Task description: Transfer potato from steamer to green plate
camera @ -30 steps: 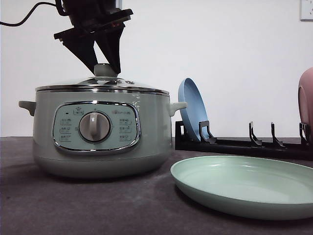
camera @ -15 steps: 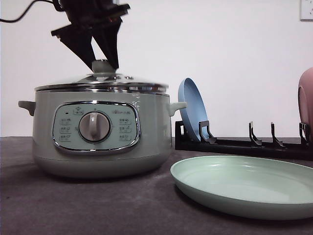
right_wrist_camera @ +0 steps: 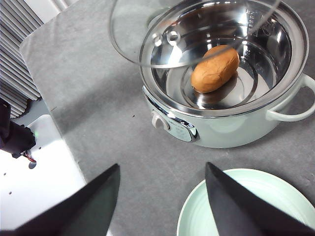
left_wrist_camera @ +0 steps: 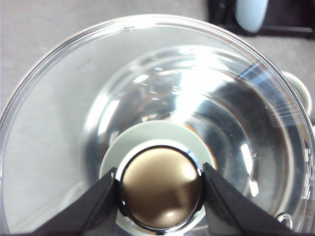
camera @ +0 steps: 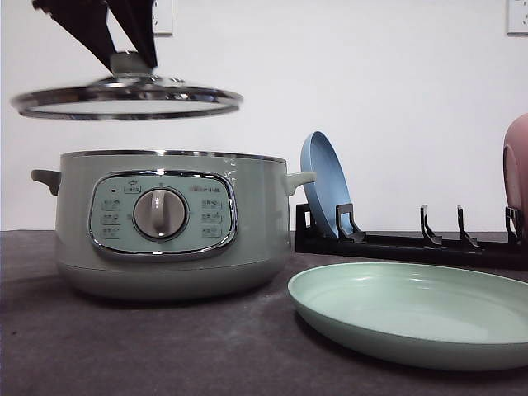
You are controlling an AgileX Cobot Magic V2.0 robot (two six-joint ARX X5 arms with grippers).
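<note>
My left gripper is clamped on the lid's knob, one dark finger pressed against each side of it, so the glass lid hangs from the claw. In the front view the lid floats level, well above the steamer and shifted a little toward the pot's left handle, not touching the rim. My right gripper has its two fingers spread wide with nothing between them, held high above the table, out of the front view and well away from the control dial. The potato lies on its side inside the steamer's shiny inner bowl, roughly at the centre as far as I can judge through the lid's edge. The green plate sits flat just beside the steamer on its right. Behind the plate, right of the steamer, a black rack holds a blue plate upright.
</note>
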